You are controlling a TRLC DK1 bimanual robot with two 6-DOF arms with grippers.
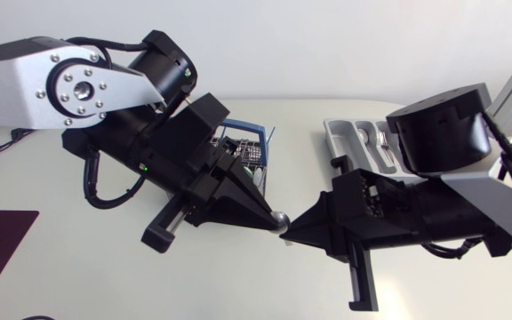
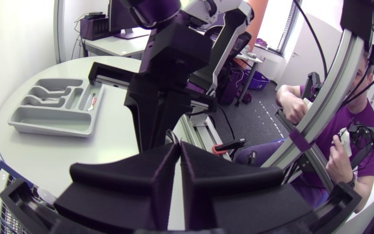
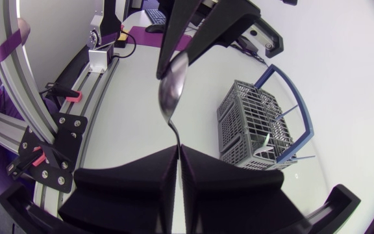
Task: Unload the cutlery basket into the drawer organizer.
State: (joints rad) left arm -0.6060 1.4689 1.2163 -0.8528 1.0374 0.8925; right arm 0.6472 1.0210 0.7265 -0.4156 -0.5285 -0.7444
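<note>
My left gripper [image 1: 271, 220] is closed to a thin slit and nips the tip of the bowl of the spoon [image 3: 172, 91]. Behind it stands the cutlery basket [image 1: 249, 153], a grey plastic grid with a blue handle. The spoon, polished metal, hangs over the pale matte table [image 1: 78, 276] at mid-table. Its long axis runs from gripper to gripper, bowl to my left and slim handle to my right. My right gripper [image 3: 178, 148] is clamped on that handle. Beyond lies the drawer organizer [image 1: 343, 133], a grey moulded tray.
</note>
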